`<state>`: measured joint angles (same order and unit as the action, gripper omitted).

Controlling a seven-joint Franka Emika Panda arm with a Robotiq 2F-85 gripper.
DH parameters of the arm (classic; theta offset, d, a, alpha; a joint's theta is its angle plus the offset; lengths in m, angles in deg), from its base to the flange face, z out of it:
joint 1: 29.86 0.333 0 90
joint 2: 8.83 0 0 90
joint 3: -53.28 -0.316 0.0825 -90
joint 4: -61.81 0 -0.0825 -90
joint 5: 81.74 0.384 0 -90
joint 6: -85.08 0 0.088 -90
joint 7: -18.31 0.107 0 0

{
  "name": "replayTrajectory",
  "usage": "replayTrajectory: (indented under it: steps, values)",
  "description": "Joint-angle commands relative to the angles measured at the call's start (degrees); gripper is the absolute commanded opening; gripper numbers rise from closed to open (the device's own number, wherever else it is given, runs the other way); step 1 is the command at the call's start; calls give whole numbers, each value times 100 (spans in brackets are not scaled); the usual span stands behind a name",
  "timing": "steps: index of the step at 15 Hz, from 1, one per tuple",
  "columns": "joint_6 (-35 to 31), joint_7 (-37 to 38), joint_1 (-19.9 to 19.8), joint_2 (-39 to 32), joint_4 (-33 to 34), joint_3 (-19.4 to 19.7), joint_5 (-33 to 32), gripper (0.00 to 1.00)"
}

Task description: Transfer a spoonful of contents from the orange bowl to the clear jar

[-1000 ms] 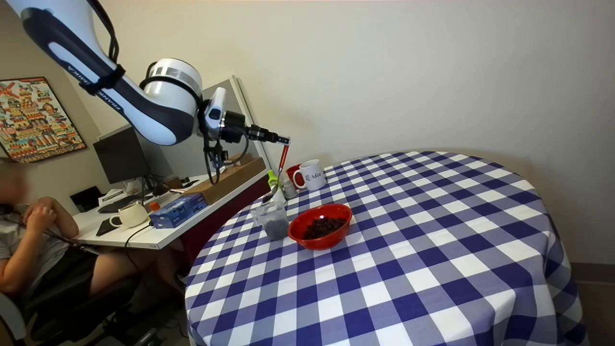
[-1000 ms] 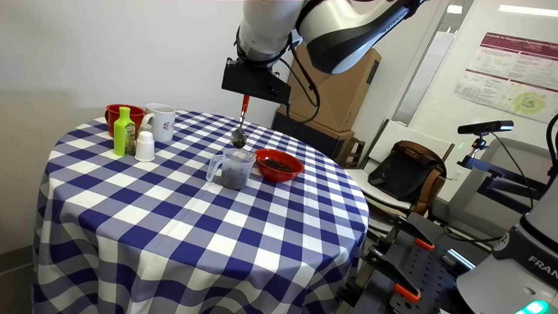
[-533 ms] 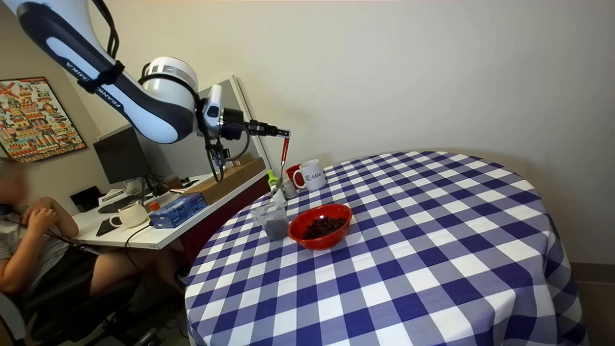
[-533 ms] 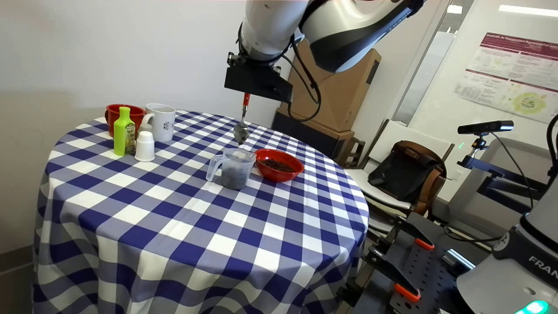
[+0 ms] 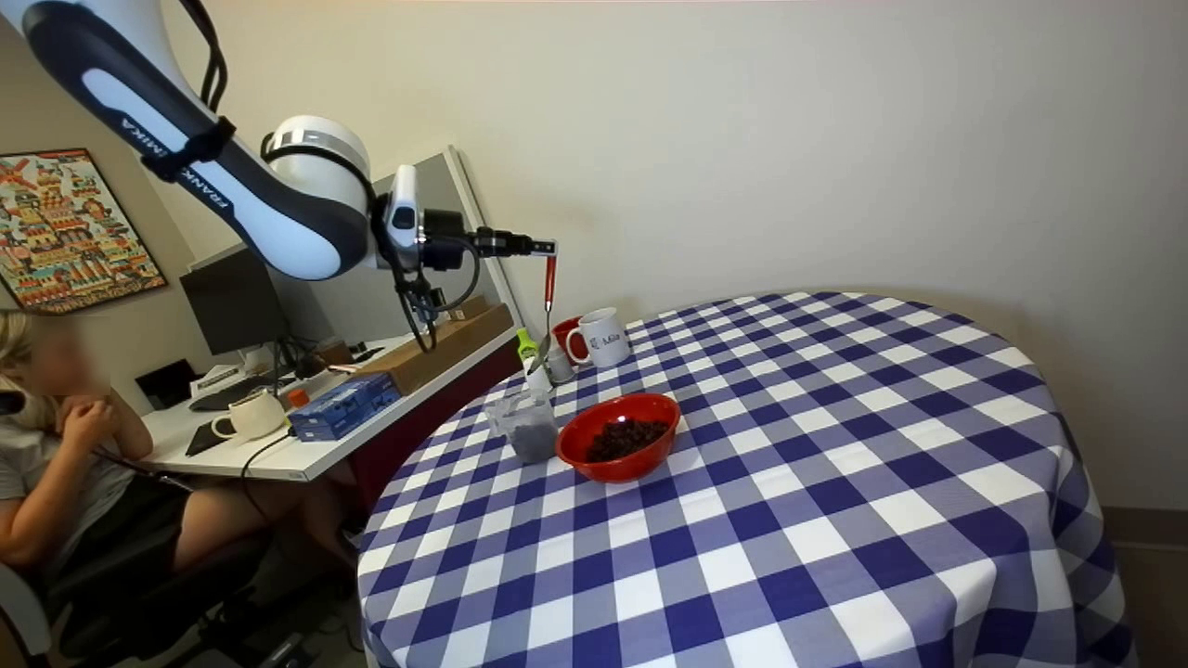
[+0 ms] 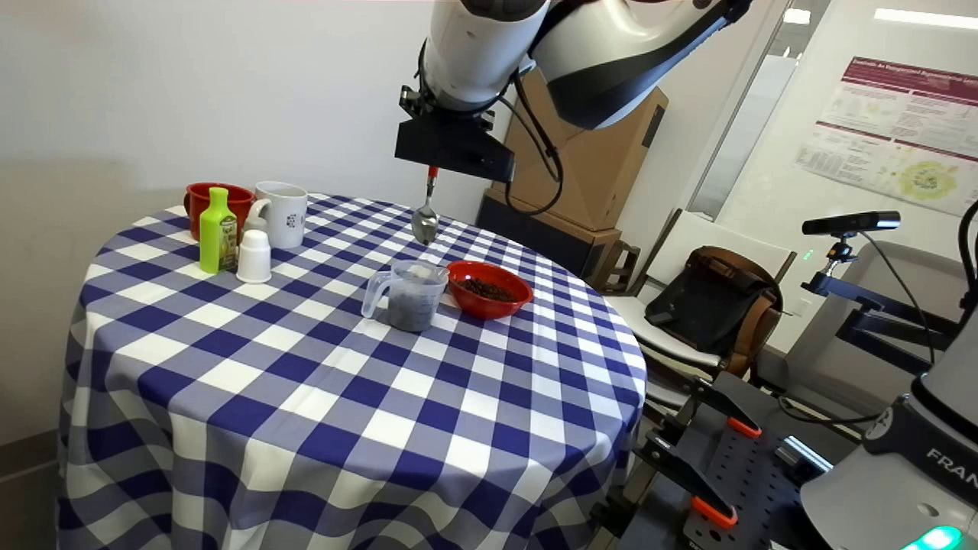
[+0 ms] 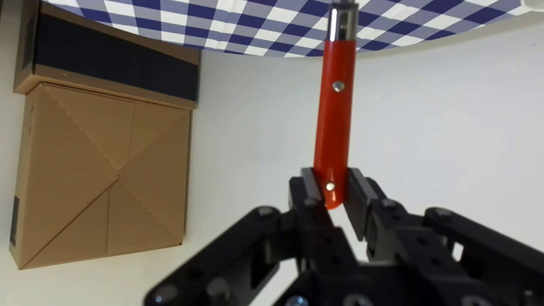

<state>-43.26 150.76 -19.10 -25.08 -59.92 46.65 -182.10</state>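
I am inspecting the gripper (image 7: 332, 186), wrist view, lower centre. In an exterior view, the red-orange bowl (image 6: 487, 308) is sitting mid-frame, clear measuring jug (image 6: 415, 304) just left; above the jug, the jaws are clamping the red-handled spoon (image 6: 425, 222).

In an exterior view the arm (image 5: 153, 139) is slanting down from upper left, its wrist (image 5: 402, 218) is jutting out to the right, and the jaws are pointing nearly level. In the wrist view their pads (image 7: 359, 199) are standing close together in a grip, a narrow gap showing between them.
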Motion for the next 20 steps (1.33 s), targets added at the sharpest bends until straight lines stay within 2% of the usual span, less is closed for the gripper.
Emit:
replayTrajectory:
  steps: [1, 6, 11, 15, 18, 20]
  values:
    - [-8, 130, -151, 205, -173, -138, 89, 5]
    - [-11, 223, -245, 333, -206, -131, 196, 5]
    - [146, 371, -242, 484, -264, -133, -29, 5]
    - [-1250, -225, -644, 769, -409, -40, 1267, 5]
    - [-2099, -792, -1084, 1172, -781, 267, 2312, 5]
    - [-2363, -1254, -1345, 1432, -1036, 538, 3075, 5]
